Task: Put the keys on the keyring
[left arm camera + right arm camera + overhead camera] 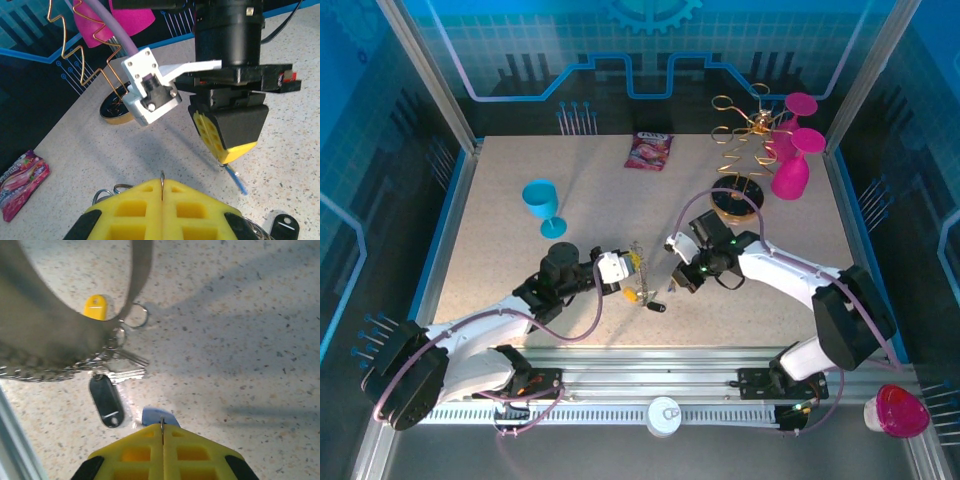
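Toward six o'clock on the surface [500, 270], the light, floppy keyring [35, 372] is apparently held in the closed left jaws, while the blue key [159, 416] is gripped by the right jaws. Its plastic head hangs free below the hold on such tiny, slippery metal.

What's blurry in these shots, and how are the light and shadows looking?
Right wrist: the keyring near the lens is smeared out of focus; the black key and table are sharp, soft shadow bands crossing it. Left wrist: the right gripper, pinching a blue key, is crisp, casting a faint shadow. Top external: even light, blue walls.
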Available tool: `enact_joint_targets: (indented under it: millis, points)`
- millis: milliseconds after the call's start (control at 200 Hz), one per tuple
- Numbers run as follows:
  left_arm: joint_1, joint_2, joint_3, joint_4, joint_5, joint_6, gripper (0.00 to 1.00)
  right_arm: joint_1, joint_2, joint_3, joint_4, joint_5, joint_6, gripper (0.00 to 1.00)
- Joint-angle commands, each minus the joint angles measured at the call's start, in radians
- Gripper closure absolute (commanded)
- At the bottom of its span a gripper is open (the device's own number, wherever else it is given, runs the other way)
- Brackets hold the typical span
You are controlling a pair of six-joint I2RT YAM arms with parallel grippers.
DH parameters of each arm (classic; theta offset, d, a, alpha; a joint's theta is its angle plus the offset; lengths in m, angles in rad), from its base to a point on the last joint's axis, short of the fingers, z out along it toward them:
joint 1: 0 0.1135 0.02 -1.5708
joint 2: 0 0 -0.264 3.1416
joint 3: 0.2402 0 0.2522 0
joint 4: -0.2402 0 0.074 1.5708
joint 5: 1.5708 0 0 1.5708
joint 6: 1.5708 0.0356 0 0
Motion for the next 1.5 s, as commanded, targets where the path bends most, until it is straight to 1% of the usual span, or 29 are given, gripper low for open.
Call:
enact_joint_targets:
  millis: [0,70,155,245,290,340,425,475,525,580,640,776,1056,1296,1496]
  points:
    - [0.012,-0.004,0.015,0.002,0.050,-0.040,1.00,0.003,0.065,0.028,-0.011,0.062,-0.014,1.00]
    - [0.015,-0.003,0.015,-0.001,0.054,-0.042,1.00,0.006,0.094,0.044,-0.028,0.094,-0.042,1.00]
    - [0.017,0.004,0.012,0.007,0.065,-0.047,1.00,0.005,0.115,0.062,-0.045,0.101,-0.065,0.87]
    - [0.022,0.012,0.012,0.021,0.075,-0.051,1.00,-0.005,0.098,0.068,-0.033,0.095,-0.082,0.75]
    - [0.026,0.016,0.012,0.028,0.081,-0.056,1.00,-0.016,0.068,0.061,-0.007,0.075,-0.093,0.72]
    - [0.030,0.017,0.012,0.039,0.089,-0.062,1.00,-0.029,0.026,0.045,0.047,0.026,-0.116,0.70]
    - [0.038,0.023,0.008,0.054,0.105,-0.074,1.00,-0.038,-0.071,0.000,0.179,-0.085,-0.207,0.71]
    - [0.039,0.024,0.005,0.061,0.112,-0.076,1.00,-0.039,-0.126,-0.071,0.291,-0.164,-0.268,0.71]
    - [0.040,0.022,0.003,0.063,0.120,-0.077,1.00,-0.036,-0.170,-0.129,0.406,-0.252,-0.364,0.72]
    - [0.042,0.018,0.000,0.063,0.127,-0.075,1.00,-0.034,-0.200,-0.187,0.539,-0.311,-0.439,0.74]
    - [0.043,0.015,0.001,0.063,0.134,-0.074,1.00,-0.033,-0.199,-0.204,0.624,-0.343,-0.461,0.77]
    - [0.046,0.008,0.000,0.062,0.150,-0.073,1.00,-0.031,-0.163,-0.146,0.654,-0.392,-0.459,0.78]
    - [0.047,0.011,0.003,0.067,0.158,-0.074,1.00,-0.008,-0.114,-0.121,0.676,-0.481,-0.468,0.74]
    - [0.047,0.013,0.005,0.066,0.159,-0.071,1.00,0.003,-0.106,-0.116,0.640,-0.467,-0.511,0.73]
    - [0.046,0.011,0.007,0.068,0.161,-0.072,1.00,0.017,-0.089,-0.094,0.634,-0.473,-0.519,0.75]
